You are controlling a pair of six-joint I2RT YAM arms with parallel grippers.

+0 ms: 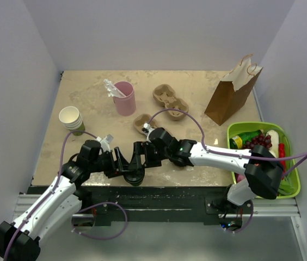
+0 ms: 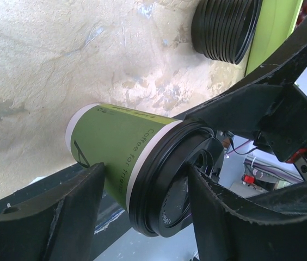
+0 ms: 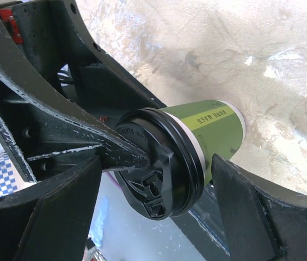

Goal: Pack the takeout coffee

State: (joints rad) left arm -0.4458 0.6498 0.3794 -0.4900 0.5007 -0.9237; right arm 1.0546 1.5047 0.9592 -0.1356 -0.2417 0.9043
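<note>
Near edge of the table (image 1: 88,92), working at the lid: my left gripper (image 2: 145,175) has its fingers (image 2: 72,212) set on either side of the coffee cup (image 2: 115,155), one on the green paper wall, the other against the black lid's rim, and as far as the wrist view shows, both touch. The cup sits between the two grippers, just inside the table's edge. My right gripper (image 3: 153,166) straddles the same cup with its fingers wider than the lid and a gap showing on one side, while a left finger crosses the lid between them.

As I judge it, one arm should take the cup alone. I'd squeeze the paper wall below the lid, lightly enough that it doesn't buckle or pop the lid. I'd also keep the cup upright and move the other fingers clear before lifting.

The count, left to right:
- one stack of lidless paper cups (image 1: 72,119)
- one pink tumbler (image 1: 124,99)
- one lidded coffee cup
- two cardboard carriers (image 1: 171,101)
- one brown paper bag (image 1: 231,97)
- one stack of black lids (image 2: 227,27)
- one green basket (image 1: 292,163)
</note>
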